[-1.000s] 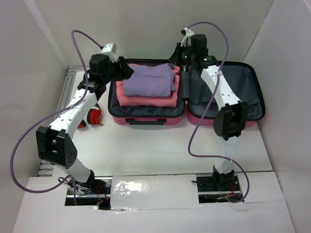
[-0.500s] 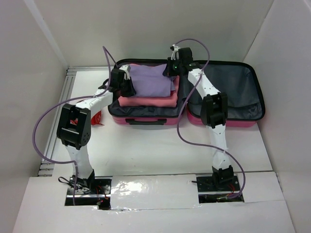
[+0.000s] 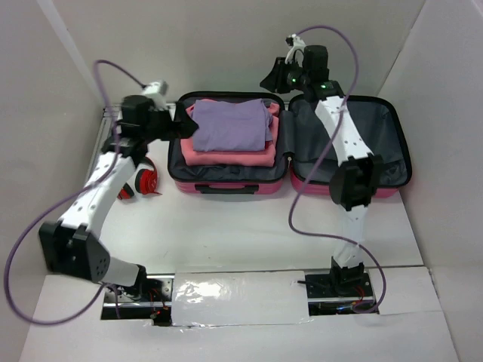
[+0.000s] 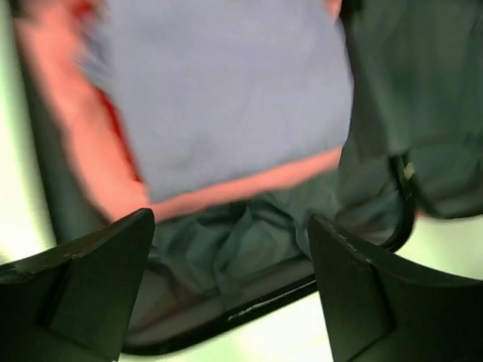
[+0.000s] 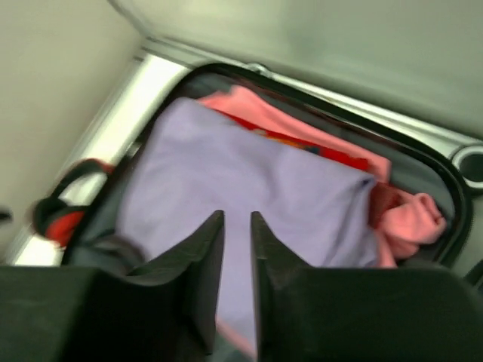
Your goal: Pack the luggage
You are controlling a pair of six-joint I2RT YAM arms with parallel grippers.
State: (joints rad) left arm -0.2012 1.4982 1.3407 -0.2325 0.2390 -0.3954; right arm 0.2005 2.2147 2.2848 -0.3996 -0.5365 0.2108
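From above, you have the luggage [image 3: 226, 184] lying open flat at the far side of the white table [image 3: 226, 226], a hard shell with magenta edges and a grey fabric lining [image 3: 377, 143]. Its left half holds a folded lilac garment [image 3: 230, 124] stacked on a coral garment [image 3: 226, 157]. The right half shows only lining. Red headphones [image 3: 139, 181] sit on the table just left of the case. Your left gripper [image 3: 179, 125] hovers at the case's left rim, and your right gripper [image 3: 273, 78] is above the far edge by the hinge.

In your left wrist view, the dark fingers [image 4: 83, 294] stand wide apart with nothing between them, over wrinkled lining and soft, blurred cloth.

In your right wrist view, the fingers [image 5: 204, 279] leave only a slim, empty gap above the smooth lilac fabric.
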